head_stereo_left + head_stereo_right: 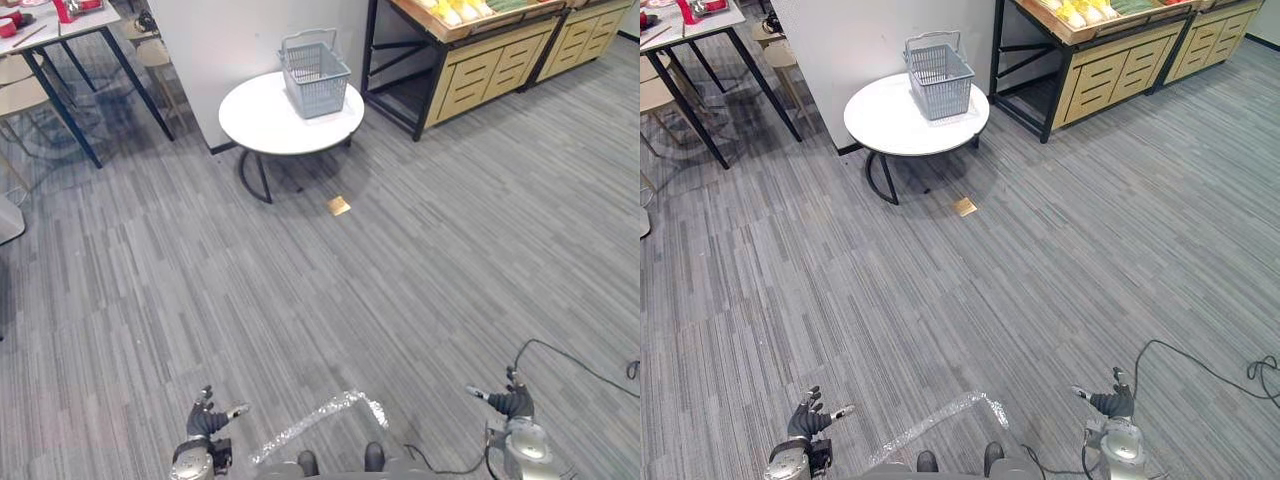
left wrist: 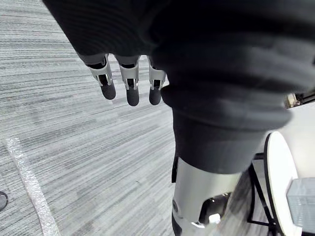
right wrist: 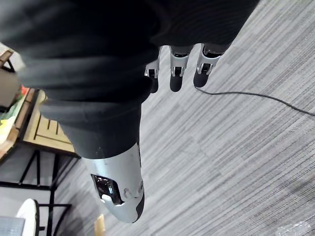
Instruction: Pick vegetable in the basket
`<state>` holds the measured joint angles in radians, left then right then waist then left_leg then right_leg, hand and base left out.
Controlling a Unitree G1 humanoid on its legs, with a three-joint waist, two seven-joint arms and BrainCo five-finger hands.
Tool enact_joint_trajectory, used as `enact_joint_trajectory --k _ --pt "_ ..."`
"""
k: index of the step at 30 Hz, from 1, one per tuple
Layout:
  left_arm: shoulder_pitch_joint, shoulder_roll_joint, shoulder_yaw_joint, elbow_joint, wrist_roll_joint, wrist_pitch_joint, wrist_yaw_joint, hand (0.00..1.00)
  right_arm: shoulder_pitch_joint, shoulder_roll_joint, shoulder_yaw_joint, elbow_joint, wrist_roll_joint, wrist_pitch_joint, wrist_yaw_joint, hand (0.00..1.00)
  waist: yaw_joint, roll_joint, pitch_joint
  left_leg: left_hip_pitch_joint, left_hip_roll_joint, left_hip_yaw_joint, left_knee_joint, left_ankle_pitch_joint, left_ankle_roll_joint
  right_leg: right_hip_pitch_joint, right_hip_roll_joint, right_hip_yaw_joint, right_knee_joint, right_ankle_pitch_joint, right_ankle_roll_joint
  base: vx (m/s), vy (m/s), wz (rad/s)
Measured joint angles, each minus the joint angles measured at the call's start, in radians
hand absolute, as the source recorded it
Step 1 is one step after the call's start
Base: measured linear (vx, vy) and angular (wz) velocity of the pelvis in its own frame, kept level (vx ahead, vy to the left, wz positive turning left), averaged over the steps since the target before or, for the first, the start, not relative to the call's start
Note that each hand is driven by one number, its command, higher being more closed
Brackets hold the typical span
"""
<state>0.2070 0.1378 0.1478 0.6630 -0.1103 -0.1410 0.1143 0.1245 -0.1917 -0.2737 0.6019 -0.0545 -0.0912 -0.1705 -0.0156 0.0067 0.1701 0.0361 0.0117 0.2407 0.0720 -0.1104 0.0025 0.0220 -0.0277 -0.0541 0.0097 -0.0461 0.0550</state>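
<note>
A grey wire basket [image 1: 315, 72] stands on a round white table [image 1: 270, 125] far ahead across the carpet. Yellow and green vegetables [image 1: 455, 10] lie in a wooden shelf stand [image 1: 480, 65] at the back right. My left hand [image 1: 207, 422] hangs low at the lower left, fingers relaxed and holding nothing. My right hand [image 1: 510, 402] hangs low at the lower right, also relaxed and empty. In the left wrist view the fingers [image 2: 129, 81] hang straight over carpet, and in the right wrist view the fingers [image 3: 178, 66] do the same.
A small tan piece [image 1: 339, 205] lies on the carpet by the round table. A white pillar [image 1: 250, 40] rises behind that table. A dark-legged table [image 1: 60, 60] with red items and chairs stands at the back left. A strip of clear tape [image 1: 315, 420] marks the floor near me.
</note>
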Motion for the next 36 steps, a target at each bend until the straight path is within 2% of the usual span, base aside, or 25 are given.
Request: enact_joint_trajectory --k 4,7,9,10,11,12,14,16,17,19,20,21,22,23,24,25,26,27,29,30,31,32,34,35,36 --pt "0.01 0.0 0.001 -0.04 -0.006 0.001 0.003 0.0 -0.02 0.0 0.0 0.0 -0.007 0.001 -0.003 0.0 0.002 0.0 0.005 -0.047 0.011 0.01 0.07 -0.045 0.001 -0.025 0.001 0.004 0.01 -0.013 0.017 0.03 0.024 -0.1" --pt "0.011 -0.001 0.002 -0.091 -0.016 0.001 0.025 0.0 -0.043 0.001 0.023 0.001 -0.007 0.005 -0.008 0.0 0.004 0.001 0.014 -0.095 0.023 0.029 0.164 -0.129 0.014 -0.129 -0.01 0.012 0.218 -0.108 0.054 0.11 0.052 -0.23" --pt "0.008 -0.001 -0.002 -0.1 -0.016 0.001 0.037 0.0 -0.049 0.01 0.036 -0.001 -0.005 0.011 -0.013 0.0 0.0 0.007 0.021 -0.086 0.024 0.028 0.181 -0.161 0.02 -0.193 -0.026 -0.022 0.393 -0.138 0.077 0.12 0.082 -0.07" --pt "0.006 -0.001 -0.006 -0.103 -0.016 0.001 0.04 0.0 -0.049 0.013 0.038 -0.003 -0.004 0.012 -0.017 0.0 -0.005 0.009 0.026 -0.071 0.023 0.018 0.18 -0.168 0.023 -0.217 -0.032 -0.037 0.465 -0.139 0.078 0.24 0.121 0.3" --pt "0.004 0.01 -0.027 -0.117 -0.016 0.0 0.043 0.0 -0.035 0.029 0.039 -0.02 -0.001 0.013 -0.026 0.0 -0.024 0.004 0.044 -0.019 0.014 -0.005 0.176 -0.189 0.037 -0.283 -0.062 -0.075 0.664 -0.16 0.072 0.25 0.09 0.36" --pt "0.001 0.016 -0.033 -0.117 -0.016 0.001 0.044 0.0 -0.023 0.035 0.042 -0.028 0.005 0.014 -0.026 0.0 -0.023 0.005 0.05 0.007 0.01 -0.01 0.173 -0.205 0.037 -0.309 -0.072 -0.086 0.718 -0.185 0.053 0.29 0.08 0.34" --pt "-0.006 0.017 -0.038 -0.117 -0.016 0.002 0.053 0.0 -0.018 0.035 0.046 -0.045 0.005 0.014 -0.028 0.0 -0.024 -0.004 0.054 0.046 0.005 -0.025 0.167 -0.236 0.035 -0.368 -0.087 -0.118 0.717 -0.219 0.033 0.39 0.046 0.18" --pt "-0.03 0.018 -0.05 -0.109 -0.017 0.002 0.063 0.0 -0.026 0.033 0.047 -0.065 0.005 0.014 -0.029 0.0 -0.026 0.004 0.064 0.094 0.011 -0.037 0.129 -0.243 0.03 -0.445 -0.078 -0.15 0.644 -0.22 0.034 0.47 0.009 0.27" --pt "-0.054 0.014 -0.061 -0.105 -0.017 0.003 0.063 0.0 -0.038 0.018 0.056 -0.068 0.005 0.013 -0.03 0.0 -0.037 0.021 0.09 0.144 0.035 -0.048 0.095 -0.241 0.025 -0.47 -0.053 -0.189 0.537 -0.18 -0.002 0.53 -0.017 0.38" --pt "-0.066 0.013 -0.068 -0.102 -0.016 0.002 0.064 0.0 -0.045 0.011 0.067 -0.071 0.005 0.013 -0.031 0.0 -0.045 0.034 0.103 0.201 0.047 -0.052 0.065 -0.235 -0.012 -0.503 -0.012 -0.218 0.351 -0.055 -0.026 0.6 -0.037 0.32" --pt "-0.066 0.016 -0.066 -0.099 -0.016 0.002 0.066 0.0 -0.04 0.01 0.08 -0.082 0.005 0.012 -0.031 0.0 -0.056 0.016 0.093 0.238 0.048 -0.057 0.066 -0.254 -0.052 -0.519 0.009 -0.218 0.278 0.03 -0.067 0.72 -0.109 0.39" --pt "-0.063 0.012 -0.067 -0.091 -0.016 0.003 0.065 0.0 -0.025 0.007 0.083 -0.094 0.005 0.013 -0.031 0.0 -0.067 0.017 0.09 0.266 0.048 -0.074 0.072 -0.271 -0.08 -0.521 0.008 -0.203 0.291 0.154 -0.149 1.02 -0.19 0.33" --pt "-0.079 -0.013 -0.069 -0.072 -0.016 0.003 0.064 0.0 -0.035 0.001 0.084 -0.104 0.005 0.016 -0.028 0.0 -0.074 0.068 0.091 0.264 0.095 -0.069 0.123 -0.244 -0.142 -0.552 0.024 -0.224 0.426 0.085 -0.177 0.73 -0.15 0.24" --pt "-0.082 -0.017 -0.069 -0.072 -0.016 0.003 0.062 0.0 -0.037 0.009 0.085 -0.117 0.005 0.019 -0.024 0.0 -0.078 0.068 0.091 0.242 0.093 -0.068 0.185 -0.21 -0.192 -0.55 0.016 -0.226 0.46 0.037 -0.17 0.72 -0.176 0.03" --pt "-0.083 -0.023 -0.07 -0.072 -0.016 0.002 0.062 0.0 -0.038 0.015 0.087 -0.125 0.005 0.019 -0.022 0.0 -0.079 0.067 0.092 0.213 0.097 -0.072 0.271 -0.164 -0.199 -0.537 0.016 -0.222 0.478 0.002 -0.17 0.44 -0.131 0.05" --pt "-0.081 -0.037 -0.066 -0.067 -0.016 0.002 0.061 0.0 -0.037 0.019 0.091 -0.14 0.005 0.02 -0.021 0.0 -0.078 0.07 0.1 0.152 0.118 -0.071 0.458 -0.058 -0.187 -0.479 0.024 -0.216 0.469 -0.036 -0.174 0.74 -0.207 0.0" --pt "-0.07 -0.049 -0.067 -0.066 -0.015 0.001 0.059 0.0 -0.037 0.021 0.107 -0.156 0.005 0.019 -0.023 0.0 -0.07 0.075 0.11 0.047 0.173 -0.08 0.75 0.02 -0.182 -0.372 0.047 -0.211 0.416 -0.062 -0.18 0.7 -0.183 -0.07" --pt "-0.067 -0.058 -0.069 -0.065 -0.015 0.001 0.058 0.0 -0.029 0.031 0.113 -0.186 0.005 0.018 -0.023 0.0 -0.052 0.077 0.115 -0.058 0.223 -0.074 0.975 0.0 -0.151 -0.262 0.071 -0.21 0.356 -0.063 -0.181 0.8 -0.173 -0.04" --pt "-0.069 -0.073 -0.069 -0.073 -0.016 0.001 0.058 0.0 -0.013 0.039 0.113 -0.244 0.006 0.005 -0.029 0.0 -0.03 0.062 0.122 -0.186 0.254 -0.039 1.096 -0.048 -0.087 -0.119 0.076 -0.205 0.267 -0.064 -0.182 0.6 -0.097 -0.03" --pt "-0.066 -0.082 -0.068 -0.083 -0.016 0.0 0.058 0.0 -0.003 0.04 0.112 -0.282 0.007 -0.003 -0.033 0.0 -0.01 0.053 0.128 -0.274 0.262 -0.003 1.068 -0.074 -0.058 -0.039 0.076 -0.188 0.203 -0.065 -0.181 0.57 -0.066 -0.1" --pt "-0.065 -0.084 -0.068 -0.084 -0.016 0.0 0.058 0.0 -0.002 0.04 0.111 -0.292 0.008 -0.006 -0.035 0.0 -0.003 0.051 0.128 -0.314 0.264 0.014 1.035 -0.086 -0.05 -0.005 0.076 -0.184 0.17 -0.069 -0.175 0.57 -0.053 -0.23" --pt "-0.065 -0.084 -0.069 -0.084 -0.016 0.001 0.058 0.0 -0.01 0.041 0.111 -0.295 0.01 -0.012 -0.043 0.0 0.008 0.04 0.133 -0.383 0.245 0.031 0.915 -0.094 -0.036 0.051 0.066 -0.162 0.124 -0.096 -0.158 0.65 0.003 -0.32" --pt "-0.059 -0.084 -0.071 -0.082 -0.016 0.003 0.058 0.0 -0.025 0.037 0.113 -0.275 0.015 -0.012 -0.045 0.0 0.031 0.031 0.14 -0.448 0.199 0.018 0.632 -0.085 -0.048 0.102 0.054 -0.137 0.089 -0.135 -0.133 0.59 0.077 -0.44" --pt "-0.052 -0.084 -0.07 -0.081 -0.016 0.003 0.059 0.0 -0.039 0.036 0.114 -0.246 0.015 -0.011 -0.045 0.0 0.034 0.036 0.138 -0.445 0.157 -0.011 0.399 -0.049 -0.084 0.134 0.042 -0.116 0.085 -0.164 -0.111 0.54 0.173 -0.53" --pt "-0.03 -0.084 -0.071 -0.081 -0.016 0.003 0.06 0.0 -0.033 0.035 0.113 -0.221 0.015 -0.01 -0.048 0.0 0.034 0.036 0.134 -0.436 0.132 -0.038 0.235 0.028 -0.076 0.166 0.04 -0.1 0.074 -0.194 -0.086 0.55 0.205 -0.59"
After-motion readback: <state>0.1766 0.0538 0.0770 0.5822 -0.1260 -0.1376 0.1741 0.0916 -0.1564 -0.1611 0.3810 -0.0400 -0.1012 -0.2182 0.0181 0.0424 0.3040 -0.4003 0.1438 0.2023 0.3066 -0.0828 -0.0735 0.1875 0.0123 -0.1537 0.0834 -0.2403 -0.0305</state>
